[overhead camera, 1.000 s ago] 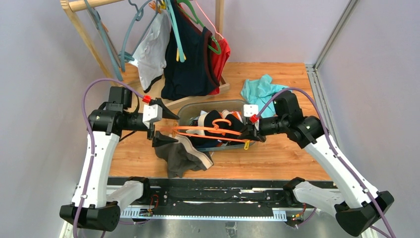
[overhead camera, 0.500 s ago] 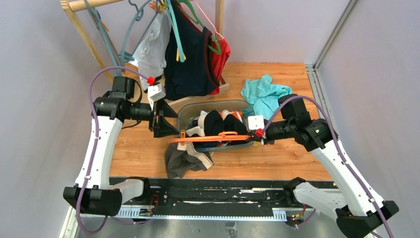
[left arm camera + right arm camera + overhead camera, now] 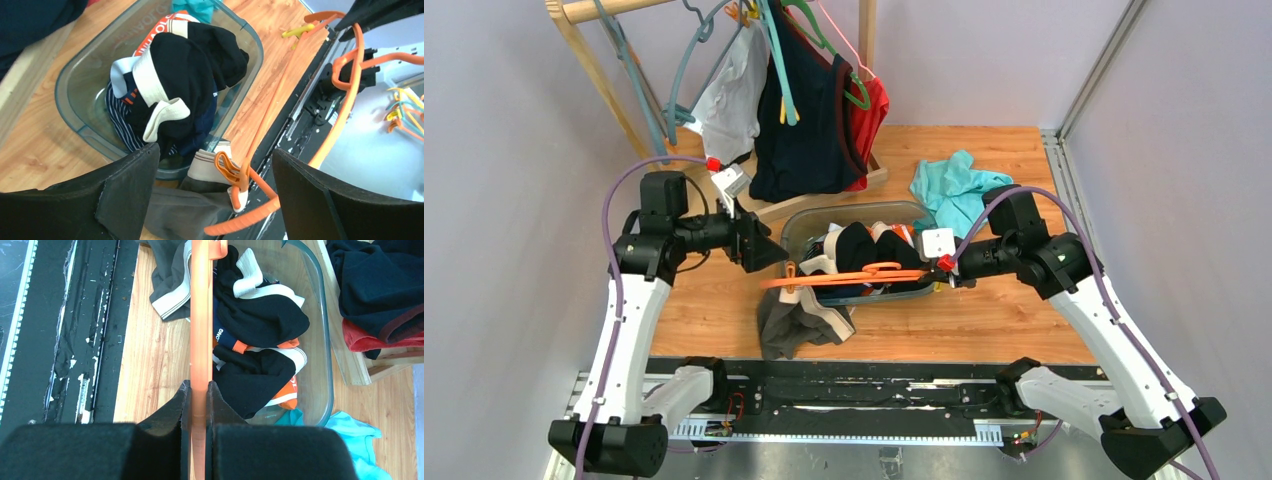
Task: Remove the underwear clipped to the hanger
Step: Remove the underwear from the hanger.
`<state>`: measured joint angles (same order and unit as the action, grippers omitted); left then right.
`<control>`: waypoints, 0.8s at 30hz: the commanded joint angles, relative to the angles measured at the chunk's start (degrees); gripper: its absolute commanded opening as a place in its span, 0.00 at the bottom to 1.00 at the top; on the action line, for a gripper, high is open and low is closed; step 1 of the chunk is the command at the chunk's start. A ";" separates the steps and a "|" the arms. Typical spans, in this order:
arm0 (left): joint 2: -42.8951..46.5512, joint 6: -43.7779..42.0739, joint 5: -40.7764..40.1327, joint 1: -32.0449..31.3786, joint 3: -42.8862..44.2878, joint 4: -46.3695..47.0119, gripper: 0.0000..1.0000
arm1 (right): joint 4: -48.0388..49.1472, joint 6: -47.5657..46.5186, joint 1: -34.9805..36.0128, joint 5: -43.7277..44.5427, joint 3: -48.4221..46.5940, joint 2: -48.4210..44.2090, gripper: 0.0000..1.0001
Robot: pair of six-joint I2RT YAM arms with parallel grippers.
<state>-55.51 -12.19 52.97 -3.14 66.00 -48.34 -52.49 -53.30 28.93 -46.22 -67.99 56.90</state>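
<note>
My right gripper (image 3: 944, 271) (image 3: 199, 390) is shut on one end of the orange hanger (image 3: 854, 277) (image 3: 201, 315), holding it level over the near rim of a clear bin (image 3: 792, 228). An orange clip (image 3: 231, 172) at the hanger's far left end bites the beige waistband of dark grey-brown underwear (image 3: 796, 318) (image 3: 180, 215), which droops onto the table. My left gripper (image 3: 764, 250) (image 3: 216, 155) is open with nothing in it, just behind and left of that clip. Black and white underwear (image 3: 175, 75) lies piled in the bin.
A wooden rack (image 3: 594, 60) at the back left carries hangers with a navy tank top (image 3: 809, 120), a red cloth and a white garment. A teal cloth (image 3: 954, 190) lies behind the right arm. A black rail runs along the near table edge.
My left gripper has drawn back from the hanger's left end towards the rack, staying open. The right gripper has levelled the hanger and shifted it slightly right; the grey-brown underwear stays clipped.
</note>
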 commanded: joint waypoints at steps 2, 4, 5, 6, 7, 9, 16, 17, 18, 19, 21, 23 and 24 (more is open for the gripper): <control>-1.47 7.29 1.36 0.24 -3.68 4.29 0.87 | 1.50 0.52 -0.71 -2.91 -2.07 -0.22 0.01; -2.15 7.69 1.60 0.24 -4.67 4.29 0.88 | 1.51 0.66 -0.72 -3.15 -2.08 -0.40 0.01; -2.27 7.75 1.80 0.23 -5.07 4.36 0.88 | 1.51 0.72 -0.72 -3.32 -1.94 -0.48 0.01; -2.55 7.93 2.28 0.23 -5.47 4.32 0.87 | 1.59 0.80 -0.71 -3.43 -1.92 -0.62 0.01; -2.74 8.16 2.99 0.24 -5.85 4.36 0.86 | 1.72 0.89 -0.71 -3.44 -1.80 -0.66 0.01; -3.02 8.57 4.57 0.15 -6.74 4.39 0.85 | 1.80 1.01 -0.71 -3.44 -1.46 -0.89 0.00; -3.54 8.78 7.38 0.15 -9.07 4.47 0.83 | 2.52 1.39 -0.71 -3.53 -0.62 -0.63 0.00; -3.50 8.76 7.67 0.15 -9.17 4.43 0.82 | 2.55 1.36 -0.71 -3.53 -0.56 -0.56 0.00; -3.41 8.76 8.04 0.15 -9.26 4.47 0.82 | 2.57 1.48 -0.73 -3.61 -0.56 -0.53 0.01; -3.34 8.60 8.26 0.15 -9.37 4.43 0.81 | 2.65 1.51 -0.70 -3.61 -0.49 -0.54 0.01; -3.28 8.52 8.80 0.15 -9.60 4.45 0.80 | 2.73 1.57 -0.70 -3.67 -0.48 -0.54 0.01; -3.33 8.21 9.56 0.15 -10.02 4.47 0.77 | 2.87 1.76 -0.65 -3.71 -0.37 -0.48 0.00; -3.33 8.01 9.85 0.15 -10.34 4.46 0.76 | 2.96 1.78 -0.63 -3.66 -0.39 -0.62 0.01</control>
<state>-59.05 -4.01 59.81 -3.14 56.73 -44.64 -51.22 -52.45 28.93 -47.59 -67.99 56.88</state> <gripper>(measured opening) 0.778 0.079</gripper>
